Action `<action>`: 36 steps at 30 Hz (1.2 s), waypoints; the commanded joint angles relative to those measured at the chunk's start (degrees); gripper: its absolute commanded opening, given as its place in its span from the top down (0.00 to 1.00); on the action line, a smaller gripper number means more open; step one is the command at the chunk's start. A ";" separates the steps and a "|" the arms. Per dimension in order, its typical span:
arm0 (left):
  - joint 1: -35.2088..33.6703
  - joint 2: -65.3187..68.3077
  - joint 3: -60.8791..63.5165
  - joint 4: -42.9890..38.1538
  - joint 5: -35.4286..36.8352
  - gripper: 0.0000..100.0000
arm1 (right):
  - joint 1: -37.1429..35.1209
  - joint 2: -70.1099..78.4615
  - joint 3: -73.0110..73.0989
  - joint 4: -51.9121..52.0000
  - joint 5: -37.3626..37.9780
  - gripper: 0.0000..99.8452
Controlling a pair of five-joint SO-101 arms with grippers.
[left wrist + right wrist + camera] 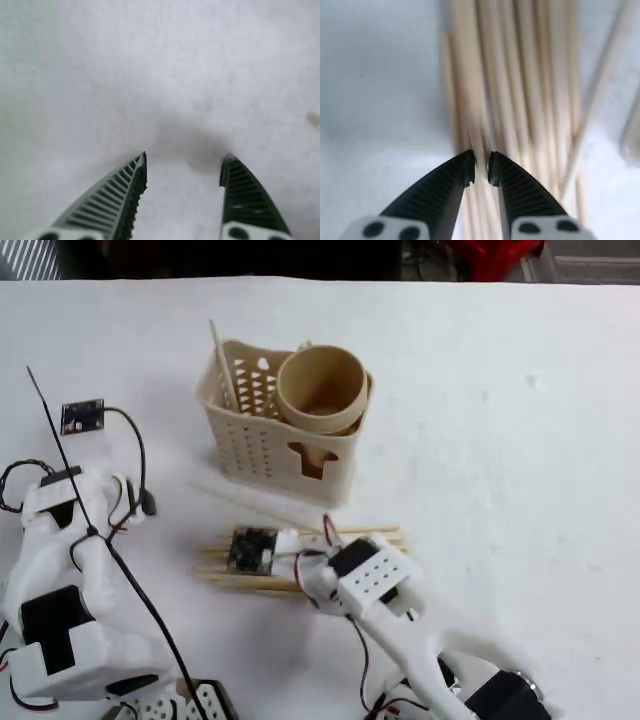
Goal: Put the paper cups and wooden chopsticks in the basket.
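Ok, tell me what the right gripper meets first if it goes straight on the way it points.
The wooden chopsticks lying on the table. The right gripper points down into the bundle, and its tips seem pinched on one stick, though depth is hard to judge.

The table (520, 440) is white and evenly lit, and the shadows on it are soft. Beyond its far edge runs a dark strip (250, 258) of room, with a red object (495, 255) toward one end.

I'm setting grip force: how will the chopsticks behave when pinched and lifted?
The chopsticks look thin, straight wood: probably stiff and light. Lying side by side, neighbours may roll or drag along. Narrow tips of the right tool may let one pivot.
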 commanded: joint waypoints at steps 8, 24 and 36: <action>-0.57 0.04 -1.49 -0.70 0.35 0.76 | 1.54 -0.57 -16.18 5.67 -5.19 0.97; -0.57 0.04 -1.49 -0.70 0.18 0.76 | -3.30 9.80 -12.57 3.56 -5.80 0.90; -0.57 0.04 -1.49 -0.70 0.18 0.76 | -13.58 1.45 -5.36 11.30 -6.86 0.89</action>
